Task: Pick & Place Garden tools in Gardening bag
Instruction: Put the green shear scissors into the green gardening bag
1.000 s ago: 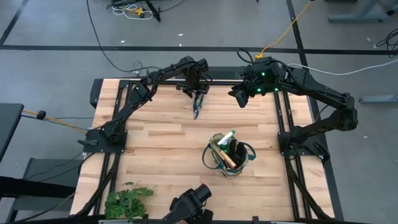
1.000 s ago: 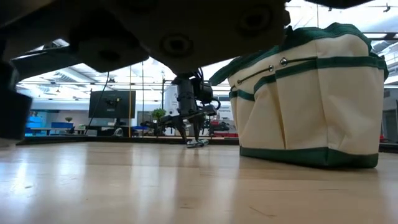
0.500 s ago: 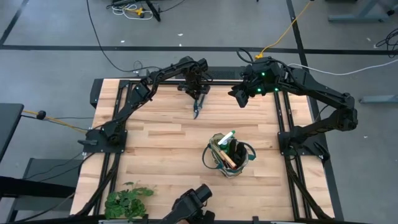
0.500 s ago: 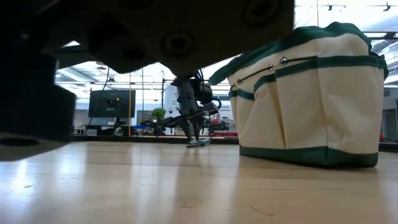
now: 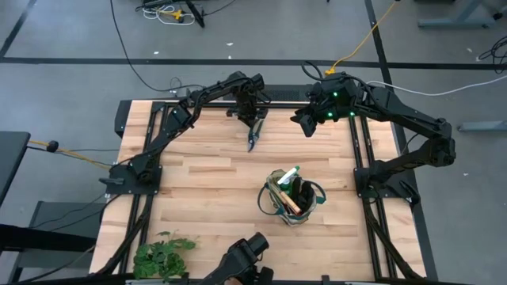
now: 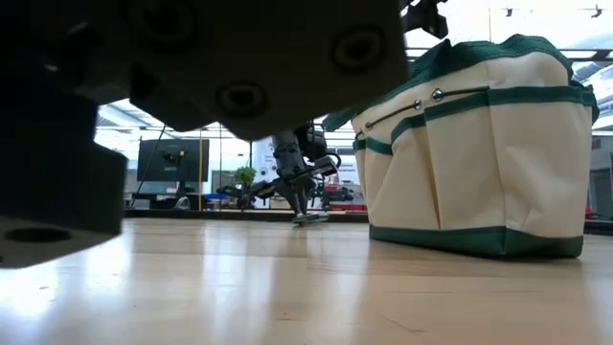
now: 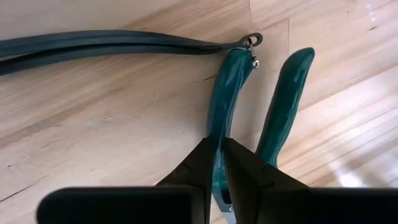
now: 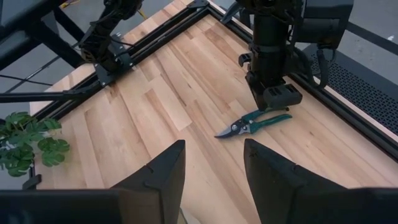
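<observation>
The pruning shears (image 5: 252, 138), with green handles and grey blades, lie on the wooden table near its far edge; they also show in the right wrist view (image 8: 249, 124). My left gripper (image 5: 254, 120) stands over their handles and is shut on one handle (image 7: 227, 93). My right gripper (image 8: 211, 180) is open and empty, up in the air at the far right (image 5: 306, 127). The gardening bag (image 5: 293, 194), cream with green trim, stands upright on its base right of the table's middle. It holds a spray bottle (image 5: 293, 174) and wooden-handled tools (image 5: 285, 199). My left gripper pinches one green handle of the shears (image 7: 219, 146) between its two fingers, back from the handle's free end (image 7: 252, 43). The fingers (image 7: 199, 165) come from above, pointing down. The other handle (image 7: 283, 106) lies free beside them. The blade end (image 6: 311, 218) is on the table.
A leafy green plant bunch (image 5: 162, 255) lies at the near left corner. A dark object (image 5: 245, 265) sits at the near edge and fills the low view's foreground (image 6: 192, 77). Dark rails (image 5: 360, 150) run along the table's sides. Bare wood lies between shears and bag.
In the low view my left gripper's fingers stood apart over the shears' handles and now stand together: it has shut on a handle. The shears have stayed near the far edge. The dark object close to the low camera has shifted across that view.
</observation>
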You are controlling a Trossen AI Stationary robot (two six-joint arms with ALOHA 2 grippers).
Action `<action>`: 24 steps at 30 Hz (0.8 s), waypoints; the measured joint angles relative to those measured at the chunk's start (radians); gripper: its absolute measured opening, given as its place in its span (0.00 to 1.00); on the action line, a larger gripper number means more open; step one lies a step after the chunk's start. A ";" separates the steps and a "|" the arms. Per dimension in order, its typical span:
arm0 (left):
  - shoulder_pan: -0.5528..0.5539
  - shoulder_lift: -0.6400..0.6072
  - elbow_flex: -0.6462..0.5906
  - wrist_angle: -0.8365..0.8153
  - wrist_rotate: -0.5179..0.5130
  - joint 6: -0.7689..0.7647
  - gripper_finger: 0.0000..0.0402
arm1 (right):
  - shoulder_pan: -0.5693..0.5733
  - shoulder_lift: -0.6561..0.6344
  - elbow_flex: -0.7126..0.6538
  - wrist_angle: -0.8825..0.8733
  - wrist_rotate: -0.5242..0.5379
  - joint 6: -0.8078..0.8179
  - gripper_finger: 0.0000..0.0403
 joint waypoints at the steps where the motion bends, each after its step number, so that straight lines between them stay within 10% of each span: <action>1: 0.000 0.000 0.000 0.000 -0.001 0.002 0.11 | 0.000 0.000 0.000 0.000 0.000 0.000 0.41; 24: 0.009 0.003 0.000 -0.145 -0.111 0.071 0.00 | 0.000 0.000 0.000 0.000 -0.034 0.008 0.41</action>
